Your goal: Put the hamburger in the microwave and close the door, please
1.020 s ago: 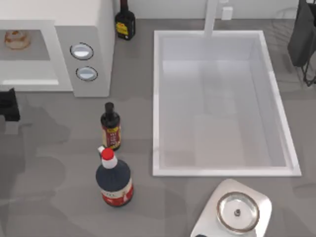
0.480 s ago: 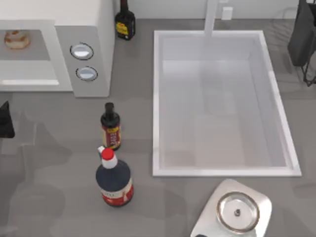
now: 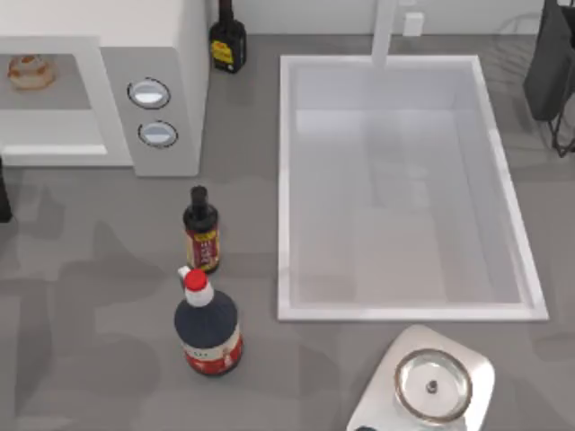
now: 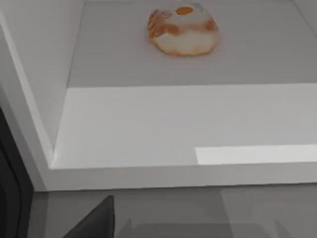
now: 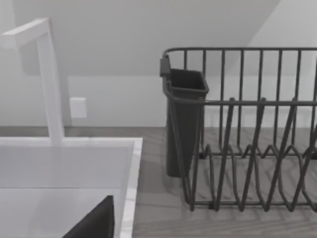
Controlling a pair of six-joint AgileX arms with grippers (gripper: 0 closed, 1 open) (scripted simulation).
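The hamburger (image 3: 29,72) sits inside the open cavity of the microwave (image 3: 180,90) at the upper left of the top view, resting on the cavity floor toward its back; in the left wrist view the same bun (image 4: 183,30) lies alone on that pale floor, with nothing touching it. The microwave's two round silver knobs (image 3: 149,93) stand one above the other on its control panel, to the right of the cavity. The cavity is open; the door itself cannot be made out for certain.

A dark sliver of the left arm (image 3: 4,190) shows at the far left edge of the top view, just below the microwave's front; whether the left hand is wide or narrow, I cannot tell. The right arm (image 3: 550,63) is out of the top view, and its hand's state cannot be told either.

On the grey counter (image 3: 108,269), a small dark bottle (image 3: 201,231) stands below the knobs, with a larger red-capped bottle (image 3: 207,325) just beneath it. Another dark bottle (image 3: 227,39) stands at the microwave's right rear corner. The white sink (image 3: 286,180) takes the middle and right. The right wrist view shows a dark dish rack (image 5: 247,148) beside the sink's faucet (image 5: 47,74).
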